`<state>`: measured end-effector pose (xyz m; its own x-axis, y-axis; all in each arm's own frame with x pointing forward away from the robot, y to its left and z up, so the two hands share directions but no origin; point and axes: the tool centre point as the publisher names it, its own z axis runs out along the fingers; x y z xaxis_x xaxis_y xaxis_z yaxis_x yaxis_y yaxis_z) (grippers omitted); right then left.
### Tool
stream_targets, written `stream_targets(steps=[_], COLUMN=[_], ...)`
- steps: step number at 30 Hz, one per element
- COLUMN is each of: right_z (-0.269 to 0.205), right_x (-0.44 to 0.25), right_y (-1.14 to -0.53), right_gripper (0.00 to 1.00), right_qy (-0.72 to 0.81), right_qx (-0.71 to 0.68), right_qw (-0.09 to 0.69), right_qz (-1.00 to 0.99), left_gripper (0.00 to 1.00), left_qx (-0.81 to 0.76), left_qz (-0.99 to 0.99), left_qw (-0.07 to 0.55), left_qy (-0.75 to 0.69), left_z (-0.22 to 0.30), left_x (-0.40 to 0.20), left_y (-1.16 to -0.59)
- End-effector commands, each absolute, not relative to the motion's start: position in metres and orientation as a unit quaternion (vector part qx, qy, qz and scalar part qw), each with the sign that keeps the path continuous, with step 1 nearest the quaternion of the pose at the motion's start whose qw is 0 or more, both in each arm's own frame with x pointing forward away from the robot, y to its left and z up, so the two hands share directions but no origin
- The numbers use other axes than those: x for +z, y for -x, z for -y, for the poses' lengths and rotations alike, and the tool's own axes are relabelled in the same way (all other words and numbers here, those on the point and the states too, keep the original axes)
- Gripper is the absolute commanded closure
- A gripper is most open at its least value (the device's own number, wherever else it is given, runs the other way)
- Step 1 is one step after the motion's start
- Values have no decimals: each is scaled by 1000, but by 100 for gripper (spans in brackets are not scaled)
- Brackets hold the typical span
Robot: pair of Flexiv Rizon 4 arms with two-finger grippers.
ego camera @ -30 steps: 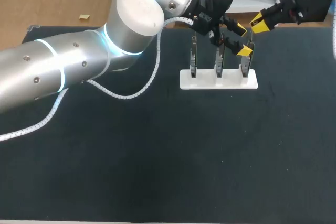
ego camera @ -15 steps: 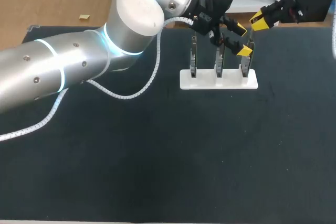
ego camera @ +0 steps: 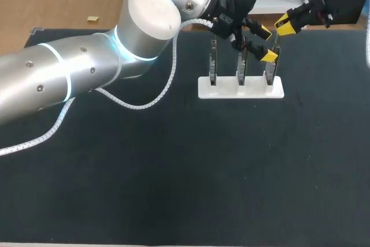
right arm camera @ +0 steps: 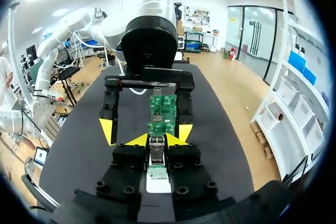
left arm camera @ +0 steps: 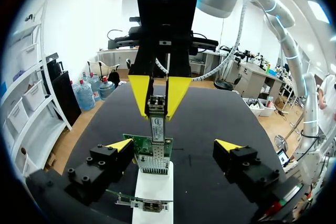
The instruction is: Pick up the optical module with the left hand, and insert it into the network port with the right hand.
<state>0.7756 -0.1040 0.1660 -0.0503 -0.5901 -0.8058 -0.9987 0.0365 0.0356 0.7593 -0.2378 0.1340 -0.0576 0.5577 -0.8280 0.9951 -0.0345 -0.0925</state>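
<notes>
Dipped a shade back toward the stand [ego camera: 240, 88] since half a second ago, after lifting just as little before that: so with the right gripper [ego camera: 285, 24]; no shift at all in the left arm [ego camera: 69, 79] or anywhere on the table [ego camera: 185, 172].

Clamped on the module [left arm camera: 157, 124], with yellow tips pressing its upper end from both sides, held upright and pointing down. Straight below the grip, the port [left arm camera: 155, 155] at the top edge of the end board [left arm camera: 135, 148]; lower end of the module at the mouth of the port, seemingly touching it in the left wrist view, with no telling how deep.

Spread wide at the left gripper [left arm camera: 174, 145], gripping nothing, one tip to each side of that same board and clear of it, low beside the port, close to the right gripper but apart from it.

Further out, upright in the same white stand: the middle board [ego camera: 241, 65] and the far board [ego camera: 213, 65], in a row with the end one. Stand toward the back of the dark table top. Across from the left side of the head view and above the stand, the left arm, with a white coiled cable [ego camera: 167, 85] looping from the wrist down onto the table top and back under the arm.
</notes>
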Motion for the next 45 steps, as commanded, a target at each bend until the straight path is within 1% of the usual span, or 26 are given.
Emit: stream_targets(steps=[1, 45], right_z=[104, 104], right_x=[166, 161], right_y=[-773, -774], right_gripper=[100, 100], right_qy=[612, 612], right_qx=[323, 323], right_qw=[316, 311], right_qz=[-649, -652], left_gripper=[0, 0], left_qx=[-367, -367], left_qz=[-629, -629], left_qw=[294, 294], left_qy=[-620, -620], left_z=[239, 239], left_x=[135, 135], left_y=[-762, -762])
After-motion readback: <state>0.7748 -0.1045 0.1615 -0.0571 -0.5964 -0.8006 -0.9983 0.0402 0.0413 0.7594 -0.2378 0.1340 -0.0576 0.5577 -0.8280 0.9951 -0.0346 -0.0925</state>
